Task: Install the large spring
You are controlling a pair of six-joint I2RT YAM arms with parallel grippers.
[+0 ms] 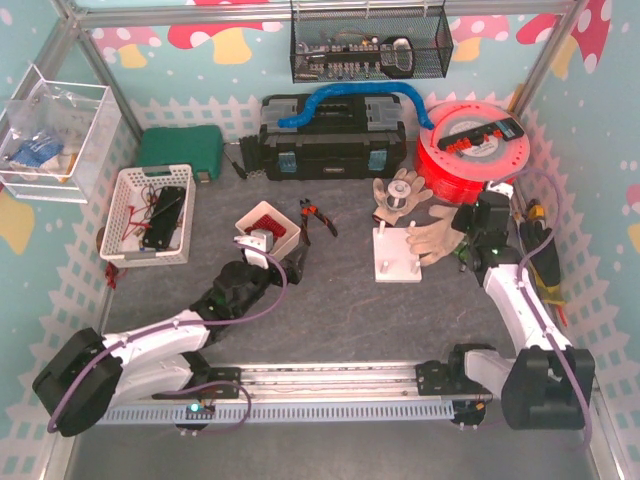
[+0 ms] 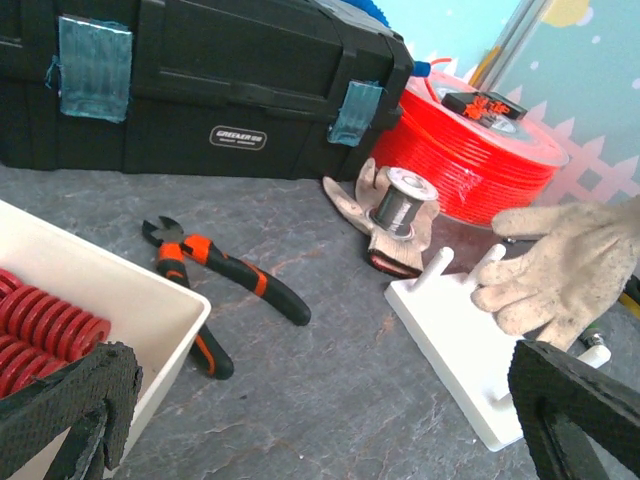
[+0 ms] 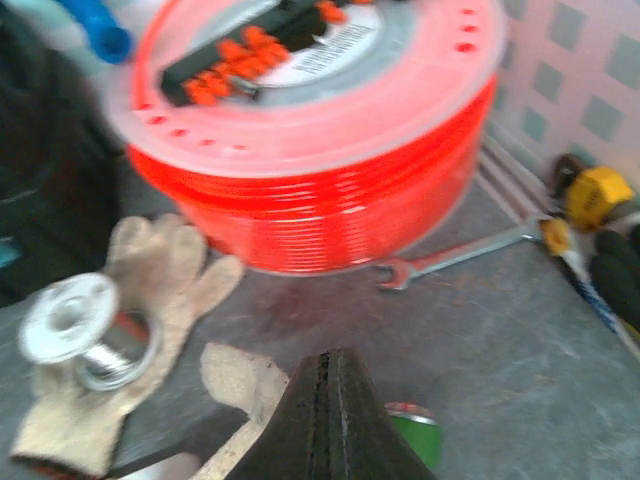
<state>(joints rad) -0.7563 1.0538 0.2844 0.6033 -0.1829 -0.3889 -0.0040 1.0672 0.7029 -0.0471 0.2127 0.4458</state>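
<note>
Several red springs (image 1: 266, 221) lie in a small white box (image 1: 286, 236); in the left wrist view they show at the lower left (image 2: 40, 325) inside that box (image 2: 150, 300). A white peg base (image 1: 400, 265) stands right of it, also seen in the left wrist view (image 2: 450, 335) with upright pegs (image 2: 432, 268). A work glove (image 1: 437, 235) hangs over its right side. My left gripper (image 1: 291, 264) is open and empty, above the mat by the box's front right corner. My right gripper (image 1: 466, 226) is shut on the glove (image 3: 330, 372).
Orange-handled pliers (image 1: 315, 218) lie right of the box. A black toolbox (image 1: 330, 140) and a red filament spool (image 1: 475, 145) stand at the back. A wire reel on a second glove (image 1: 400, 195) sits behind the base. A white basket (image 1: 150, 215) stands left. A wrench (image 3: 460, 255) lies right.
</note>
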